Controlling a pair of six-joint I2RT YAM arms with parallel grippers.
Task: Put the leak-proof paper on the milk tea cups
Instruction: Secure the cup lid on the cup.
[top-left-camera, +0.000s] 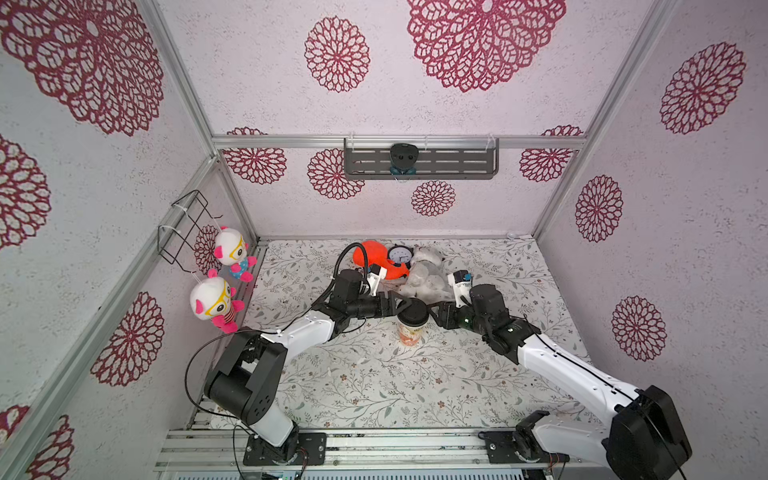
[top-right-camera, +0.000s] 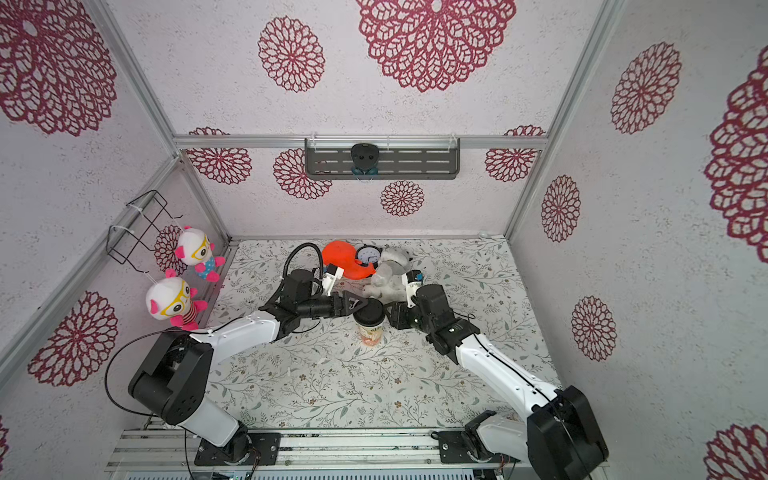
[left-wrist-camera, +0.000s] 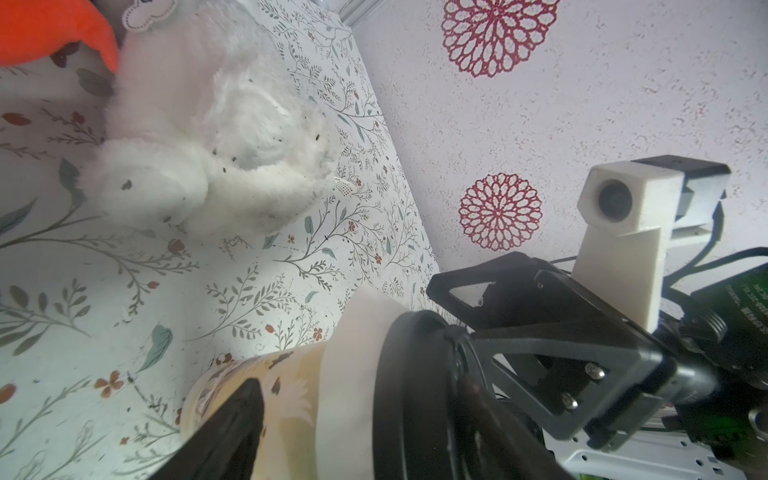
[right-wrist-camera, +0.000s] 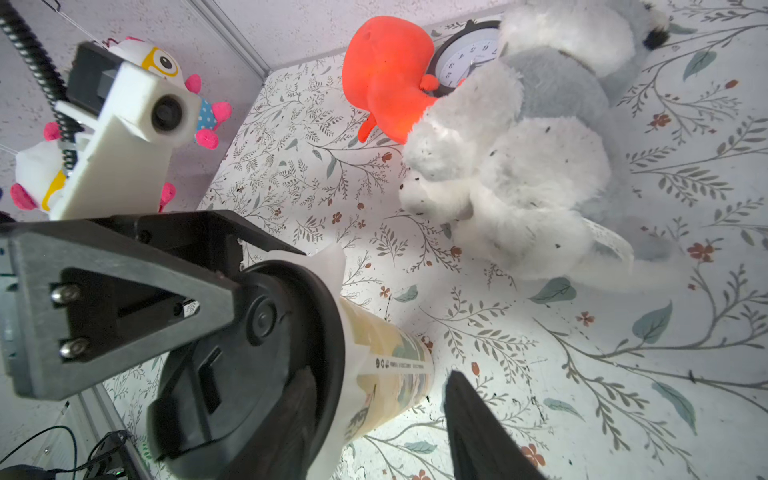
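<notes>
The milk tea cup (top-left-camera: 409, 336) (top-right-camera: 370, 336) stands upright mid-table, cream with an orange-red print. A black round lid (top-left-camera: 412, 312) (right-wrist-camera: 257, 332) sits on its mouth. The leak-proof paper (left-wrist-camera: 349, 374) (right-wrist-camera: 332, 259) lies under the lid, hanging as a white skirt down the cup's wall with one corner sticking out. My left gripper (top-left-camera: 405, 306) (left-wrist-camera: 361, 415) comes from the left and is open, one finger over the lid's top and one down the cup's side. My right gripper (top-left-camera: 434, 312) (right-wrist-camera: 380, 386) comes from the right and is open, one finger over the lid and one off the cup.
Behind the cup lie an orange plush (top-left-camera: 374, 257), an alarm clock (top-left-camera: 400, 254) and a grey-white plush dog (top-left-camera: 428, 276). Two dolls (top-left-camera: 230, 249) (top-left-camera: 212, 303) and a wire rack (top-left-camera: 183, 228) hang on the left wall. A metal shelf (top-left-camera: 457, 164) is on the back wall.
</notes>
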